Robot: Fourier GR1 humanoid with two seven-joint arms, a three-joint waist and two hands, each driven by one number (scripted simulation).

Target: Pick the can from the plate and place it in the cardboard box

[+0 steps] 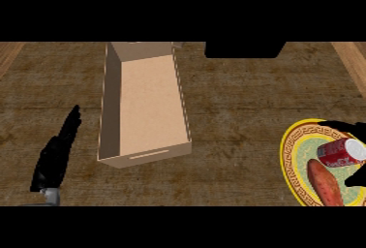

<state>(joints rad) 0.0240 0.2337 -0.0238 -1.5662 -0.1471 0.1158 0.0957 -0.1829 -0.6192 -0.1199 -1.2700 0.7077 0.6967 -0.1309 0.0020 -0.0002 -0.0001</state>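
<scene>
A red can (342,153) lies on its side on a yellow-rimmed patterned plate (287,145) at the lower right of the head view. My right hand (342,128) comes in from the right edge. Its fingers reach over the far side of the can and its thumb (358,177) shows on the near side, with gaps to the can on both sides. The long open cardboard box (145,104) stands left of the middle and holds nothing. My left hand (55,156) rests open, fingers straight, to the left of the box.
An orange sweet potato (325,183) lies on the plate just in front of the can. A black block (241,50) sits at the counter's back edge, right of the box. Bare wooden counter (236,111) separates box and plate.
</scene>
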